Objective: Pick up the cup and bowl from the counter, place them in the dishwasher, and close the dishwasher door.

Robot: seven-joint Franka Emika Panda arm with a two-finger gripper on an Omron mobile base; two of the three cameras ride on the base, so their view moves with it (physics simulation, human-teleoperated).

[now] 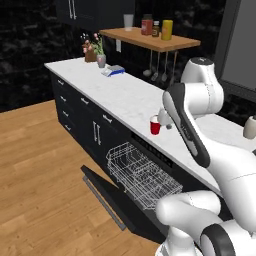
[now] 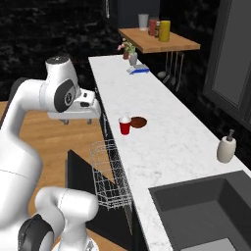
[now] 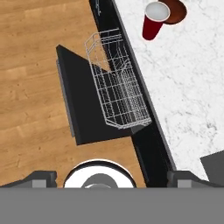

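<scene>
1. The red cup stands upright on the white marble counter, its white inside showing nothing in it (seen from above in the hand view).
2. The brown bowl sits just beside the cup, on the side away from the counter's front edge, also with nothing in it.
3. Below the counter edge near the cup, the dishwasher stands open; its black door is only partly lowered and the white wire rack is pulled out over it, holding no dishes.
4. The gripper hangs above the floor in front of the counter, apart from the cup, its fingers spread wide and holding nothing.
5. Past the cup along the counter, a sink basin is set in, with a soap dispenser beside it.
</scene>
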